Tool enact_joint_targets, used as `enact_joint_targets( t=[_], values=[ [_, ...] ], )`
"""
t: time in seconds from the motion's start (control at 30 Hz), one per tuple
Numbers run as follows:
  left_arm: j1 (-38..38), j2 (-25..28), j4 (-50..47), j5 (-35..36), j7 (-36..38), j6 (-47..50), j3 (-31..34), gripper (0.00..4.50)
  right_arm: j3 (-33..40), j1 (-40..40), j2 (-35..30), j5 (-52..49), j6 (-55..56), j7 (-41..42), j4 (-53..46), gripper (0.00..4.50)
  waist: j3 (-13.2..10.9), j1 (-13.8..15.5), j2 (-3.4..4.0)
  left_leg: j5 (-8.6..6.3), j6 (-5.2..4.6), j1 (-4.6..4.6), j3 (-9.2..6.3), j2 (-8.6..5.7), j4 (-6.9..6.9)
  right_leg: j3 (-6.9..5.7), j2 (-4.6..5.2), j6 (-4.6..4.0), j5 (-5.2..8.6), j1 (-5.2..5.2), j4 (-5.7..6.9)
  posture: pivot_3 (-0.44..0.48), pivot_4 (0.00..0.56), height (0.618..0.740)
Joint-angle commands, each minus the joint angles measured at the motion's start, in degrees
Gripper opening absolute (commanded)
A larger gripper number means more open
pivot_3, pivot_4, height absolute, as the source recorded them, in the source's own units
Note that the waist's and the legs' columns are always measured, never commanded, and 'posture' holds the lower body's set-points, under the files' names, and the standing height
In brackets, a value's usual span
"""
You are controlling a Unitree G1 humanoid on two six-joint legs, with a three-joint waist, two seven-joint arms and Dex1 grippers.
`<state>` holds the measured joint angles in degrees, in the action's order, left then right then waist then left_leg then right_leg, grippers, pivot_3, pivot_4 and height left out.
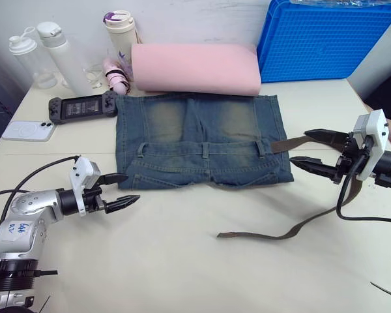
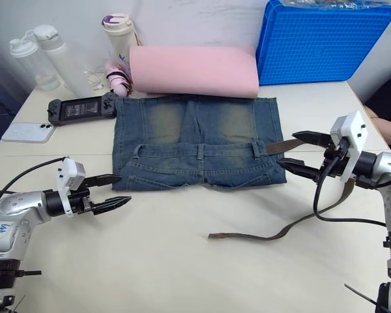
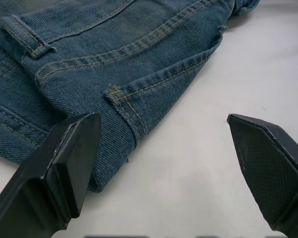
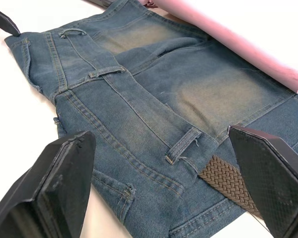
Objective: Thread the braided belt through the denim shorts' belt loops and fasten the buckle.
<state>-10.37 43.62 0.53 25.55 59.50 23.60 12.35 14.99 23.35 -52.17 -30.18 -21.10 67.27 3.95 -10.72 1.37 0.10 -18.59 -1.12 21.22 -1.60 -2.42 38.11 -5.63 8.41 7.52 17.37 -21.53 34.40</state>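
Faded blue denim shorts (image 1: 199, 140) lie flat on the cream counter (image 1: 182, 261); the dark-brown braided belt (image 1: 293, 229) trails toward five o'clock. Left hand (image 1: 120, 190) and right hand (image 1: 307, 150) gape open, empty. No legible writing.

cream tabletop (image 1: 182, 274) | white wall (image 1: 65, 13) behind | blue crate (image 1: 326, 39) far right | pink foam roll (image 1: 195, 68) | one clear bottle, one white bottle, phone (image 1: 28, 130), game controller (image 1: 81, 107) far left

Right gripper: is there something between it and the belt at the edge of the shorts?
Nothing visible. The right gripper is open beside the shorts, and the belt comes out from under the denim there, between its two fingers in the right wrist view. The space between them shows denim and the belt.
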Motion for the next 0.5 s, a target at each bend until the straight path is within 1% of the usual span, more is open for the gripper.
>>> enact_joint_targets(
  t=[0.03,0.13,0.5],
  values=[
    [-1.26,-0.54,-1.08,1.00,-0.25,-0.32,0.21,4.43,0.57,0.52,-0.33,0.41,1.78,0.44,-0.45,4.50,0.00,0.03,0.00,0.00,0.00,0.00,0.00,0.00,0.00,0.00,0.00,0.00,0.00,0.00,0.00,0.000,0.150,0.740],
    [-2.42,-1.26,-1.42,2.39,0.32,0.98,-0.03,4.43,0.61,0.12,-0.58,0.75,2.25,0.55,-0.22,4.50,0.00,0.15,0.00,0.00,0.00,0.01,0.00,-0.02,0.01,0.00,0.02,0.00,0.00,0.01,0.00,0.000,0.150,0.740],
    [-3.43,-1.19,-1.92,2.66,2.67,1.70,-2.23,4.43,1.24,-0.32,-1.22,1.24,1.91,1.05,-0.52,4.50,0.00,0.00,0.00,0.00,0.00,0.00,0.02,0.00,0.01,0.00,-0.01,0.00,0.00,0.00,0.00,0.000,0.150,0.740]
  ],
)
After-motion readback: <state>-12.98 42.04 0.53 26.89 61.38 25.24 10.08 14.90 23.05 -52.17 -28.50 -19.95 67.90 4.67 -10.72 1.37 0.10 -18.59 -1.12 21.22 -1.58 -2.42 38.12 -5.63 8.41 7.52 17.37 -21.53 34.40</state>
